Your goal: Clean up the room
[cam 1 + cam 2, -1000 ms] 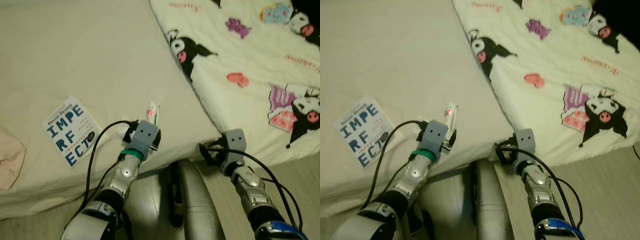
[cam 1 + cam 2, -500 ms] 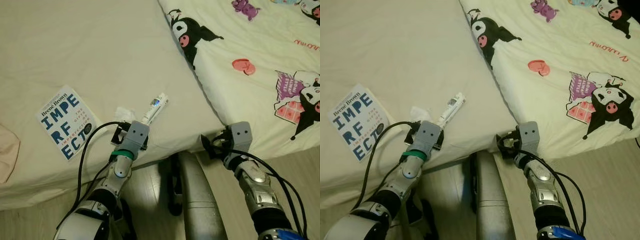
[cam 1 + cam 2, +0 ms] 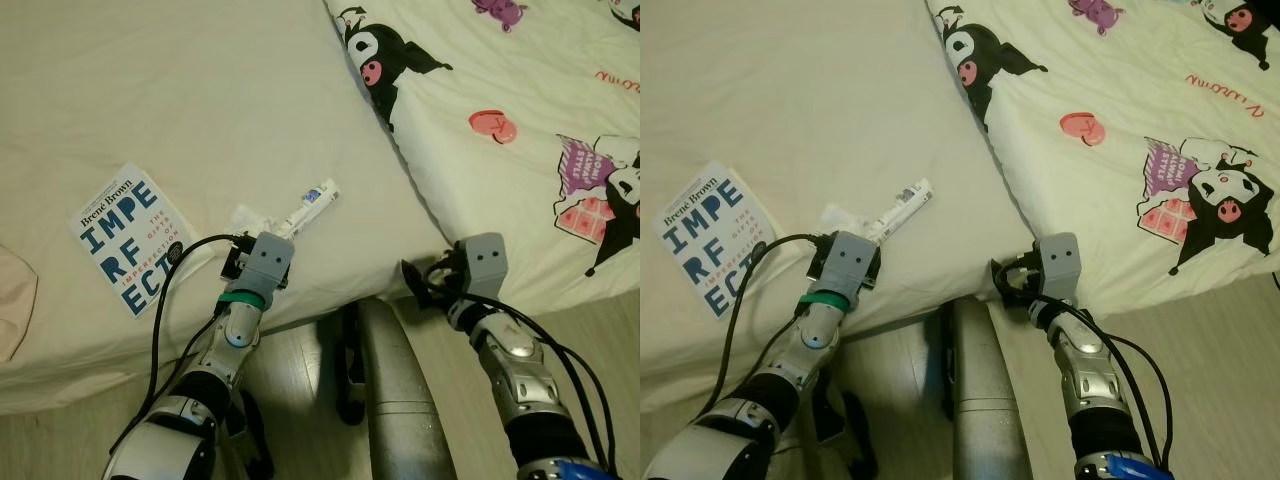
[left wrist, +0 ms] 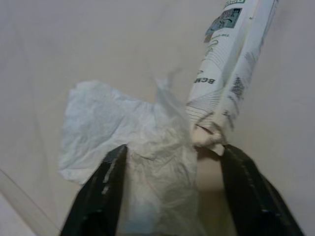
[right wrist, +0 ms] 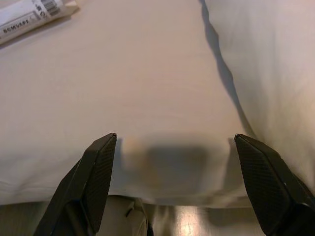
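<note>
Leftmost, a book point(image 3: 128, 247) lies flat on the cream sheet point(image 3: 200, 110). Beside it, the left gripper point(image 4: 167, 189) rests at the bed's edge, fingers spread around a crumpled tissue point(image 4: 133, 142) without gripping it; a white tube point(image 3: 308, 208) lies touching the tissue's far side. Farther right, the right gripper point(image 5: 177, 184) hangs wide apart and empty at the mattress edge, beside the cartoon-print duvet point(image 3: 520, 120).
</note>
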Available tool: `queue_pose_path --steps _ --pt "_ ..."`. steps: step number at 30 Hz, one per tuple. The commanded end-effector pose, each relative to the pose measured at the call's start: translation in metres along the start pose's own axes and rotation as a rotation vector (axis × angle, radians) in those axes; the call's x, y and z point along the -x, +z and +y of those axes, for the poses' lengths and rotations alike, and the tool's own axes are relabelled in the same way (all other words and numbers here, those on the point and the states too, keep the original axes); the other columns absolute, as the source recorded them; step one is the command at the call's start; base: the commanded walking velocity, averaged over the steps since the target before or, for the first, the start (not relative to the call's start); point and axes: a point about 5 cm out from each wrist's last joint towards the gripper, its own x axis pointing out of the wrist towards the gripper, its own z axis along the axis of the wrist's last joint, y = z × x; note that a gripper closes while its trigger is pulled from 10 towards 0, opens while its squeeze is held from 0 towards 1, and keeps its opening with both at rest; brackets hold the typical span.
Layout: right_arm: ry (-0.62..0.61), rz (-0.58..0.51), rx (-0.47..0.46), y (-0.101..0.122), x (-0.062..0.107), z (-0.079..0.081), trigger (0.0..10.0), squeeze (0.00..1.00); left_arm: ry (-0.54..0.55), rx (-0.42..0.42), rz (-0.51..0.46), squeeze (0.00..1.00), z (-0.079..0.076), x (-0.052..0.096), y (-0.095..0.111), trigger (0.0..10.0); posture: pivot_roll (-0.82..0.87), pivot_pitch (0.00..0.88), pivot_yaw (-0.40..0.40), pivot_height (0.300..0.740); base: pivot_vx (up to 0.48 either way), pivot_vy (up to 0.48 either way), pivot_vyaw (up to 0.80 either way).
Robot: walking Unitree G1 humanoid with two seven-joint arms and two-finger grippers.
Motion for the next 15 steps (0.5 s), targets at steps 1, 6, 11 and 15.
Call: queue_pose_path --steps 1,6,11,15 --pt "-0.018 0.043 -0.023 -0.011 0.008 -0.003 10.0 0.00 -0.007 -0.032 0.051 0.00 -0.002 0.009 -0.014 0.0 -0.26 0.420 0.049 0.590 0.000 0.000 0.00" --pt "-0.018 0.042 -0.024 -0.009 0.007 -0.003 10.0 0.00 0.000 -0.046 0.049 0.00 0.000 0.009 -0.014 0.0 -0.25 0.417 0.049 0.590 0.000 0.000 0.00" --pt "0.022 -0.007 -0.069 0.006 0.001 0.006 10.0 0.00 0.044 -0.093 0.045 0.00 0.012 0.009 -0.018 0.0 -0.25 0.415 0.049 0.590 0.000 0.000 0.00" --pt "0.113 -0.066 -0.192 0.021 -0.007 0.022 10.0 0.00 0.097 -0.092 0.046 0.00 0.025 0.010 -0.021 0.0 -0.23 0.410 0.049 0.590 0.000 0.000 0.00"
